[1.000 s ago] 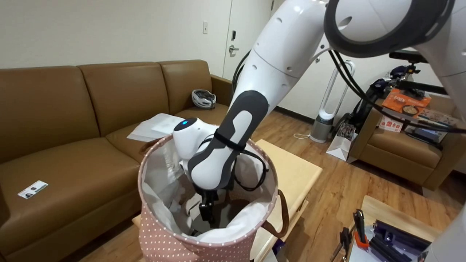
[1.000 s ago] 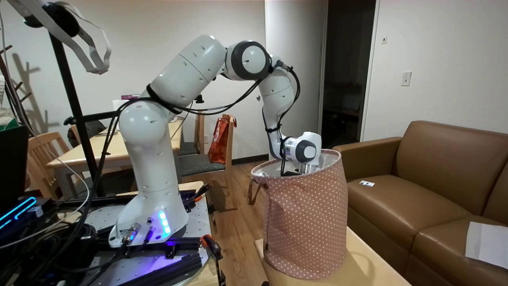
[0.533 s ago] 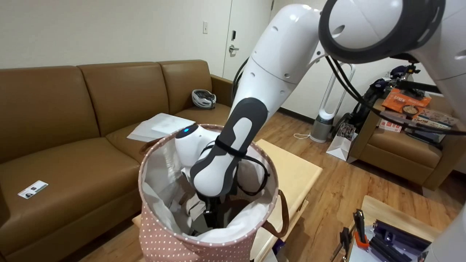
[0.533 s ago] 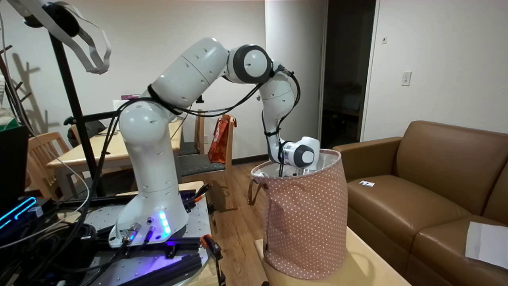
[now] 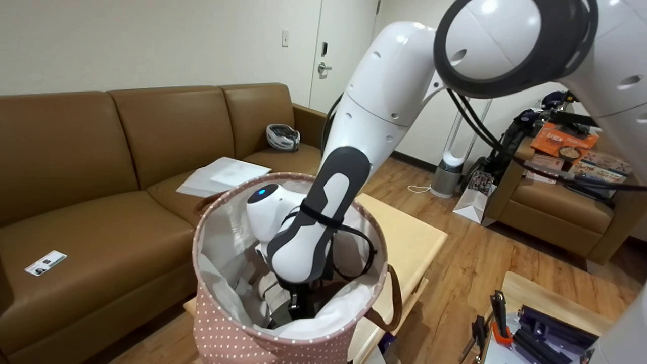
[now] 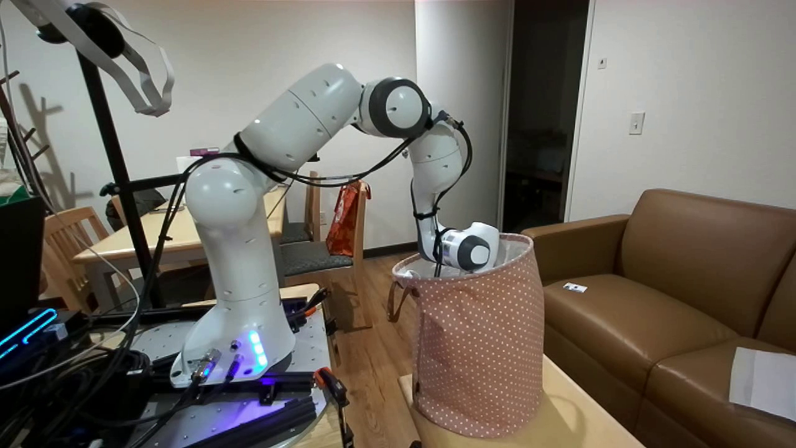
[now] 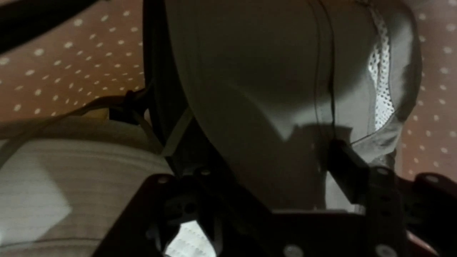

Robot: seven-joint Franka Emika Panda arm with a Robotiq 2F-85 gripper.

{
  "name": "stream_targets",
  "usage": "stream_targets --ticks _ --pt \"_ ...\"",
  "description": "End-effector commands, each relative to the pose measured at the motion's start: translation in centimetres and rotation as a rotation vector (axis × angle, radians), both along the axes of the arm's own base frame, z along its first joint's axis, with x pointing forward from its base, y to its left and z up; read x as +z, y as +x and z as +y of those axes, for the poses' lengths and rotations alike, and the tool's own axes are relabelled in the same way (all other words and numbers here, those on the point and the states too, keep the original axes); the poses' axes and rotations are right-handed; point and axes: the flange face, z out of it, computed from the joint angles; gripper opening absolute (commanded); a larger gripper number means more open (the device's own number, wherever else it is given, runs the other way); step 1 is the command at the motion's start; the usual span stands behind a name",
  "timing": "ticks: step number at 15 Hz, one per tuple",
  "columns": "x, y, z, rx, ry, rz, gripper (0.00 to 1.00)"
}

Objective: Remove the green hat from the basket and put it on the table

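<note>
The pink dotted basket [image 5: 227,323] stands on the pale wood table [image 5: 409,227]; both also show in an exterior view as basket [image 6: 482,354] and table [image 6: 578,417]. The grey-olive green hat [image 7: 250,71] lies inside the basket and fills the middle of the wrist view. My gripper [image 7: 271,160] is open, low inside the basket, with its fingers spread over the hat's near part. Whether the fingers touch the cloth I cannot tell. In an exterior view the gripper [image 5: 298,306] is partly hidden by the wrist; in another the basket wall hides it.
A beige ribbed cloth piece [image 7: 89,185] lies beside the hat in the basket. The basket rim [image 5: 381,253] surrounds my wrist closely. A brown leather sofa [image 5: 167,136] with papers [image 5: 222,177] stands beside the table. A strap handle [image 5: 397,298] hangs outside.
The arm has moved steadily downward, taking the gripper deeper into the basket. The basket itself has barely moved.
</note>
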Motion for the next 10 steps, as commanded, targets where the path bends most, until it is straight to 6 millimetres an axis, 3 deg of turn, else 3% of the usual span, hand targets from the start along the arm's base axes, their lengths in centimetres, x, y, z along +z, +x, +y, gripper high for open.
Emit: stream_targets --ticks 1,6,8,10 --pt "-0.4 -0.2 -0.5 -0.011 0.047 0.013 0.47" --pt "0.4 0.4 -0.3 -0.021 0.060 -0.010 0.13" --pt "1.6 1.0 -0.1 -0.038 0.070 -0.036 0.02" --pt "3.3 1.6 0.0 -0.062 0.084 -0.074 0.00"
